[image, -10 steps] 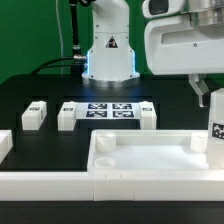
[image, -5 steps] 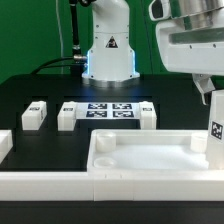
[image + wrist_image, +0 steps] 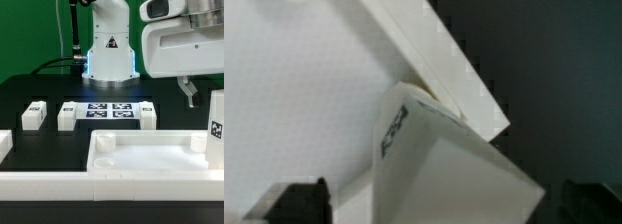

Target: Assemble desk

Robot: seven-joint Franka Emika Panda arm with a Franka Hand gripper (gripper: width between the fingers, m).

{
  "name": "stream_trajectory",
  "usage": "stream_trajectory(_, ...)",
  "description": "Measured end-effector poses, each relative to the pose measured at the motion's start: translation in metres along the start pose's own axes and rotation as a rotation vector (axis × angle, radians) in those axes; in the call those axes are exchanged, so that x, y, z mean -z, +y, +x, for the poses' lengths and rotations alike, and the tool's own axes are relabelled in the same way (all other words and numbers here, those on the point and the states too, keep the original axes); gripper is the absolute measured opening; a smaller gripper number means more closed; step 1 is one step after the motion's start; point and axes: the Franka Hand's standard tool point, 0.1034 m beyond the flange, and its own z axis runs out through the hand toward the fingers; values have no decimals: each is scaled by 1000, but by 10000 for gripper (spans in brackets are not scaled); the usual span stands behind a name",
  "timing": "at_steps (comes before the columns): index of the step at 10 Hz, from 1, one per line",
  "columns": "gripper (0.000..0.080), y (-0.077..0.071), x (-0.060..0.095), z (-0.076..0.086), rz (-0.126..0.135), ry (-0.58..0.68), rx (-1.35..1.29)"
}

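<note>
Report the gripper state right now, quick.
Gripper: open, jaws spread wide on either side of the white leg, holding nothing.

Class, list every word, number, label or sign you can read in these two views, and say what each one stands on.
Readable words or numbers: none.
Triangular sign on the robot base: symbol too small to read.
Square black-and-white tags on the marker board and the legs: patterns, no lettering.
Tag on the upright leg: pattern only; blurred in the wrist view.
</note>
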Motion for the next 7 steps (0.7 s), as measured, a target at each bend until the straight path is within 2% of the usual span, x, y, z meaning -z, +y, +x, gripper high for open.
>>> stream_trajectory(3,649,1,-1,0,-2,0,192)
stream_trajectory(5,649,-1,-2,-3,-62,11,629)
stream_trajectory(6,649,-3,-2,-4,-65,8,727)
stream_trajectory(7,649,-2,-2,-4,-62,9,682)
